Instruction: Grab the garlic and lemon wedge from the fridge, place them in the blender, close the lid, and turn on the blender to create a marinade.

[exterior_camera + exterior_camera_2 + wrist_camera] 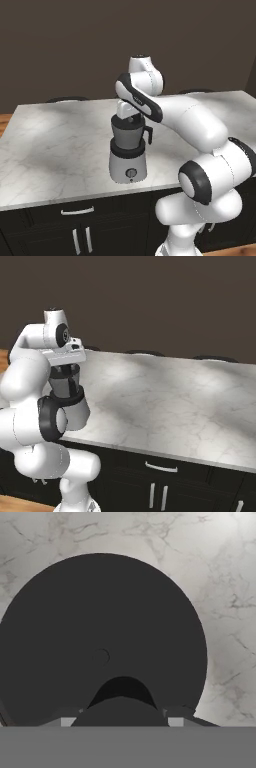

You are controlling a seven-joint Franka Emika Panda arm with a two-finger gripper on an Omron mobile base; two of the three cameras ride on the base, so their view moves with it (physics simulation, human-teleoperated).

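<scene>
**A:** Where did the blender (128,152) sit, and where was the gripper (129,117) relative to it?

**B:** The blender stood upright on the marble counter (55,145), near the front edge, above the dark cabinets (75,227). The gripper hung directly above the jar's mouth, pointing straight down, so the hand's line and the jar's upright long axis looked to coincide. That, I judged, was the relation the next move turned on: any travel would be straight up along that axis.

**A:** And the lid?

**B:** In the hand view a round black disc (102,642) lay just below the camera, with a small central mark and a dark rounded shape at the bottom where the fingers would be. I took the disc for the lid (102,642) seen from above (though an open jar mouth would look much the same, so I couldn't be sure).

**A:** Were the jaws open or closed?

**B:** I couldn't tell. The fingers were partly hidden in both base views, and the hand view didn't settle whether they clasped anything.

**A:** What did one view give that another didn't?

**B:** The left base view showed the blender's knob, black collar and side handle. In the right base view the arm covered part of the blender (66,387). The hand view alone showed how well the hand was centred over it.
</scene>
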